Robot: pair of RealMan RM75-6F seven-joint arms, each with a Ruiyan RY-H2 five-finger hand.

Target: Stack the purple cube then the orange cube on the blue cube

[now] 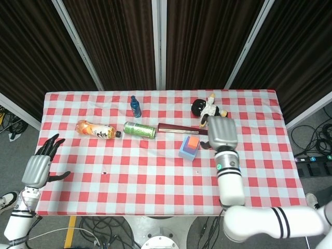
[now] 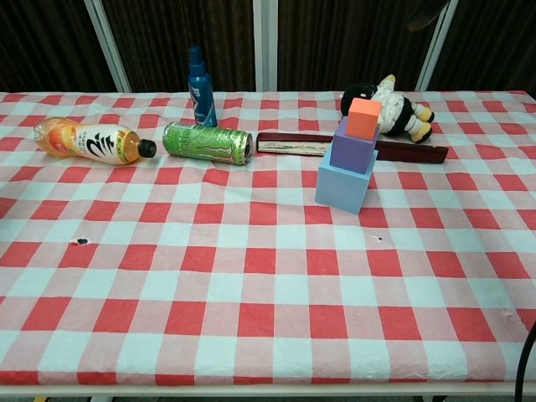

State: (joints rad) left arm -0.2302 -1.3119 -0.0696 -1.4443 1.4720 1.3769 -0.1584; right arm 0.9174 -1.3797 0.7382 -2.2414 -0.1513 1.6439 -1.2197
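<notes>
1. The orange cube [image 2: 363, 117] sits on the purple cube [image 2: 353, 150], which sits on the blue cube [image 2: 345, 186]; the stack stands on the checked tablecloth [image 2: 251, 276], right of centre.
2. The right hand [image 1: 222, 133] hovers just beside the stack in the head view, touching no cube (its back faces the camera, so I cannot tell whether the fingers are apart or together).
3. The left hand [image 1: 41, 163] hangs off the table's left edge, fingers spread apart, holding nothing.
4. Behind the stack lie a dark red flat box [image 2: 293, 144] and a plush toy [image 2: 394, 109].
5. Further left, a green can [image 2: 207, 142] and an orange drink bottle [image 2: 92, 141] lie on their sides; a small blue bottle [image 2: 200, 86] stands upright behind them.
</notes>
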